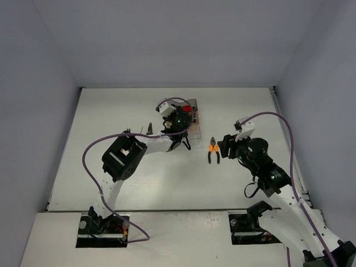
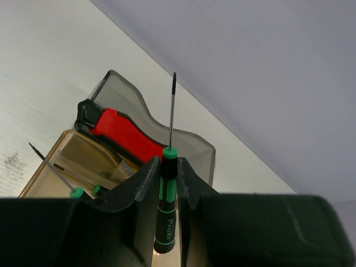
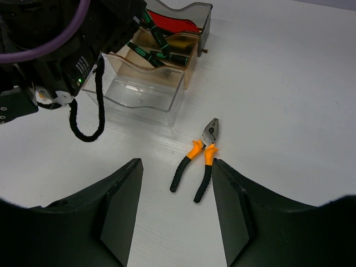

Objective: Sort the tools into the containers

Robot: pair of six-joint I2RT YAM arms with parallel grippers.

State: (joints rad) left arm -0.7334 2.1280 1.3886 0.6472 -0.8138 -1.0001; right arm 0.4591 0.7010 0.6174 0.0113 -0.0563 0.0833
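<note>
Set down the thin green-black screwdriver (image 2: 167,192), pinched tight in the left gripper (image 2: 168,169) at the green collar, shaft pointing up and away, above the row of bins. Aim for the amber bin (image 2: 92,153), already home to two like screwdrivers (image 2: 55,169), not the smoky grey bin (image 2: 192,147) with the red-handled cutter (image 2: 125,133). Lower well inside the walls, tilt flat, then release, to avoid catching the long shaft on a rim. Leave the right gripper (image 3: 177,189) half open above the orange-handled pliers (image 3: 199,161), flat on the table near the clear bin (image 3: 142,92). On the screwdriver handle, pale lettering, seemingly "Pro'sKit"; nothing else legible.
</note>
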